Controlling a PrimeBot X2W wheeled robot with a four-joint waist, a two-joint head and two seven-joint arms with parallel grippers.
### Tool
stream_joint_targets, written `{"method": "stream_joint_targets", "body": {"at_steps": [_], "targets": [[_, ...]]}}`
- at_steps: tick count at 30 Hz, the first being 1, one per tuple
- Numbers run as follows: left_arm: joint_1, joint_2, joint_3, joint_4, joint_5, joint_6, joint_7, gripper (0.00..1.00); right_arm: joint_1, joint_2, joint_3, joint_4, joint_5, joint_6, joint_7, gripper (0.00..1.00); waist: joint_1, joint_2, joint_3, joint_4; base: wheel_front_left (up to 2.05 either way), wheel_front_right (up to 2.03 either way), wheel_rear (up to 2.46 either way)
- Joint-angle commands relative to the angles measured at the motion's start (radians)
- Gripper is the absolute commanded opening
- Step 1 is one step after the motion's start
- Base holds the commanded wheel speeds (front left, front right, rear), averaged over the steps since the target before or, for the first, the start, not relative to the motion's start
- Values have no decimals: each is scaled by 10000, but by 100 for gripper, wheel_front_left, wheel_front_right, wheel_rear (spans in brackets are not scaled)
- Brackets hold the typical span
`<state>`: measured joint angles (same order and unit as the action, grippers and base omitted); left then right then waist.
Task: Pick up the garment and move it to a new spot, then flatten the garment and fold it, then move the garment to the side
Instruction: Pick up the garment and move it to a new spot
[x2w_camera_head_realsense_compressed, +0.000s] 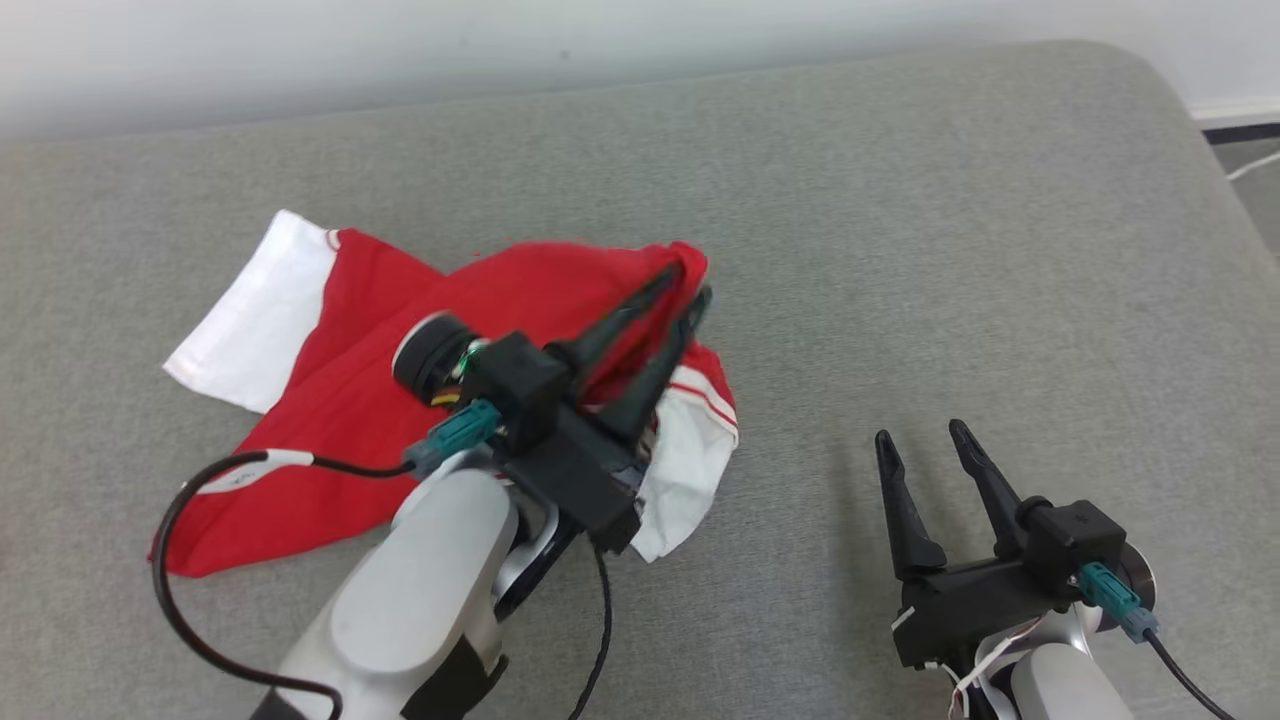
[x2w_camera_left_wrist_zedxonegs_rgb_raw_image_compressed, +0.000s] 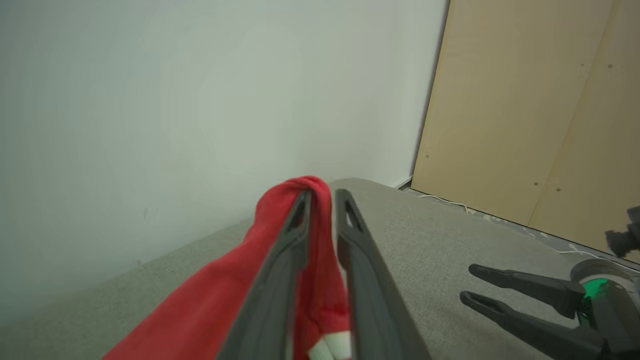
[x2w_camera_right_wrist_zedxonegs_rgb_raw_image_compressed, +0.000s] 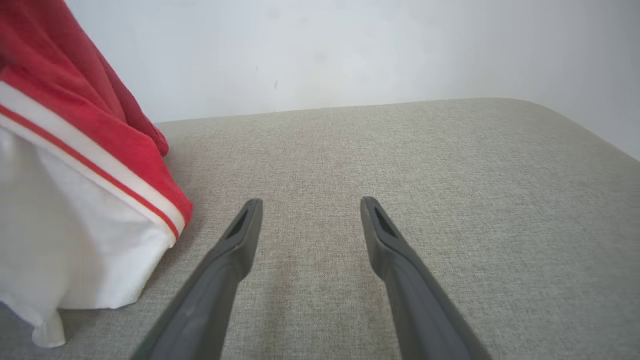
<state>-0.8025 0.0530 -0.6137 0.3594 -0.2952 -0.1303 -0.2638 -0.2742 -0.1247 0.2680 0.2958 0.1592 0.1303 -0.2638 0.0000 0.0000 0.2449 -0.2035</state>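
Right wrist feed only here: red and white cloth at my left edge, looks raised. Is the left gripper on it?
Observer: Yes. The left gripper has a red fold of the garment between its fingertips, draped over one tip. The fingers stand narrowly apart, so I cannot tell how firm the hold is.
Operator: All of it off the surface?
Observer: No. Only that fold is raised; the rest lies crumpled on the grey cushion, with a white sleeve at far left.
Operator: Anything snagging?
Observer: The left wrist's black cable passes over the garment's near part.
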Motion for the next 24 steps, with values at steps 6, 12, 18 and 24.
{"method": "stream_joint_targets", "body": {"at_steps": [6, 12, 18, 24], "targets": [[1027, 65, 972, 264, 814, 310, -16, 100, 160, -10, -151, -77, 4, 8, -8, 100, 0, 0, -343, 163, 0, 0, 0], [2182, 278, 2072, -255, 1653, 943, -16, 100, 152, 15, -2, -239, 15, 8, -8, 100, 0, 0, -639, 687, 0, 0, 0], [3297, 495, 2938, -679, 2004, 1323, -16, 100, 69, 25, 233, -515, 139, 8, -8, 100, 0, 0, -925, 1106, 0, 0, 0], [4905, 582, 4033, -1290, 2091, 1570, -16, 100, 35, 29, 646, -1003, 299, 8, -6, 100, 0, 0, -1224, 1552, 0, 0, 0]]}}
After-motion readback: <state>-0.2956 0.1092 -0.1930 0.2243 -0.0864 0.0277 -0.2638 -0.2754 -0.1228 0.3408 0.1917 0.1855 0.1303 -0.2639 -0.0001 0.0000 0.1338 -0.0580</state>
